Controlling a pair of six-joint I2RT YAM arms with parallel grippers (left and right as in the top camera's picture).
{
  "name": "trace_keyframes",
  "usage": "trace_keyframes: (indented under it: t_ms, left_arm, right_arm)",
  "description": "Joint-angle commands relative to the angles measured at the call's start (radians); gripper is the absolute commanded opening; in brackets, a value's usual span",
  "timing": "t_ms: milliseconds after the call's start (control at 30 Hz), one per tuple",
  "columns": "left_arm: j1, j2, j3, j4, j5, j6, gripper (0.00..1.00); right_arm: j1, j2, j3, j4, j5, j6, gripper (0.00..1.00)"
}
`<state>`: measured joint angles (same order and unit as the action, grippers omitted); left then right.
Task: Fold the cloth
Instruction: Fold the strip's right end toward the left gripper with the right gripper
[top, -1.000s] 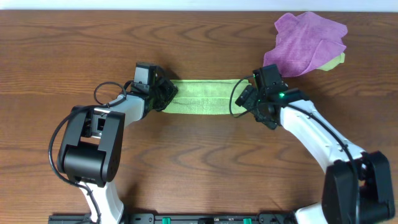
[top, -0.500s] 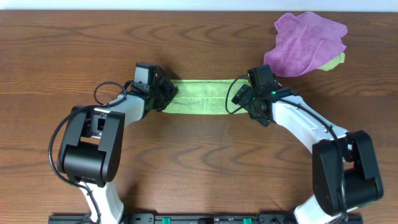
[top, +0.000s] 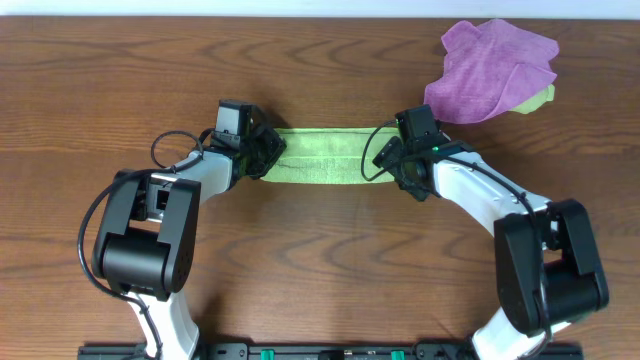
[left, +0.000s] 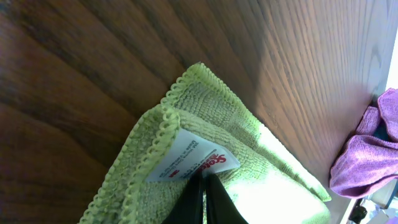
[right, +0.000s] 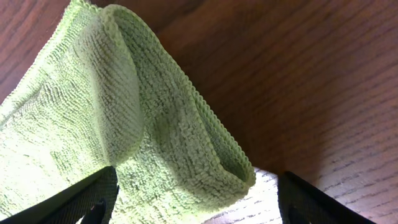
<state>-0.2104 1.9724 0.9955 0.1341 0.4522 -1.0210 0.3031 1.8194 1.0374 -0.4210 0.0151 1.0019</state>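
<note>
The green cloth (top: 320, 155) lies as a folded strip near the worktop's middle. My left gripper (top: 268, 155) is pinched onto its left end; my right gripper (top: 386, 160) stands wide around the right end. If I close on only 1 layer, the fold could spill open. The white label (left: 193, 158) shows red script beginning "Sco"; its small print is unreadable.

Found the green cloth (left: 261, 180) folded over on the wooden table (left: 93, 62), its scalloped hem doubled at the near corner. Noted a white label (left: 196, 158) with red print tucked under the fold. Saw the left gripper (left: 204, 180) with dark fingers pressed together, tips at the label's lower edge, pinching the cloth. Caught a purple cloth (left: 367, 155) at the right edge, near the green one's far end.
</note>
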Motion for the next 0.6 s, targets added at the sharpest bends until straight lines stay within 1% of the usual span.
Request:
trace_keyframes:
  t_ms: [0, 233, 367, 467, 533, 567]
  left_arm:
    - [-0.009, 0.037, -0.015, -0.032, -0.014, 0.004, 0.06]
    - [-0.008, 0.037, -0.015, -0.033, -0.015, 0.004, 0.06]
    - [-0.008, 0.037, -0.015, -0.058, -0.021, 0.015, 0.06]
    - [-0.008, 0.037, -0.015, -0.101, -0.034, 0.027, 0.06]
    - [-0.008, 0.037, -0.015, -0.104, -0.034, 0.027, 0.06]
    - [-0.008, 0.037, -0.015, -0.104, -0.034, 0.026, 0.06]
  right_arm:
    - [-0.01, 0.016, -0.005, 0.01, 0.011, 0.015, 0.82]
    - [-0.01, 0.045, -0.005, 0.026, 0.011, 0.015, 0.82]
    - [-0.01, 0.045, -0.005, 0.039, 0.01, 0.015, 0.8]
    - [-0.01, 0.045, -0.005, 0.056, 0.01, 0.016, 0.73]
    - [-0.01, 0.045, -0.005, 0.063, 0.01, 0.016, 0.63]
    - [-0.01, 0.045, -0.005, 0.064, 0.01, 0.016, 0.59]
